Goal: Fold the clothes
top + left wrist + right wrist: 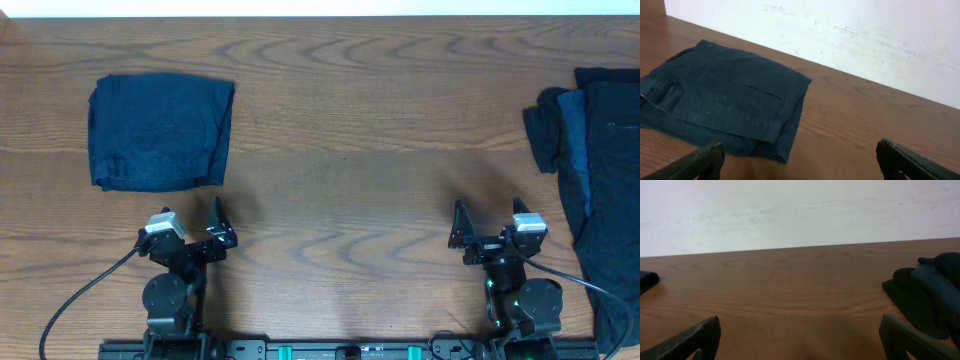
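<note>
We are holding both jaws open, empty; the folded garment [160,132] is lying aside left, the pile [605,150] waiting right.

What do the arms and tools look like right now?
Both the left arm and right arm are black with round joint housings. The left tool and right tool each carry two black tapered fingers and a pale grey block. Black cables trail from both; the right arm shows green lights.

Soft matt dark cloth clothes [160,132], smooth grained wood table [340,140]; matt black plastic hands
</note>
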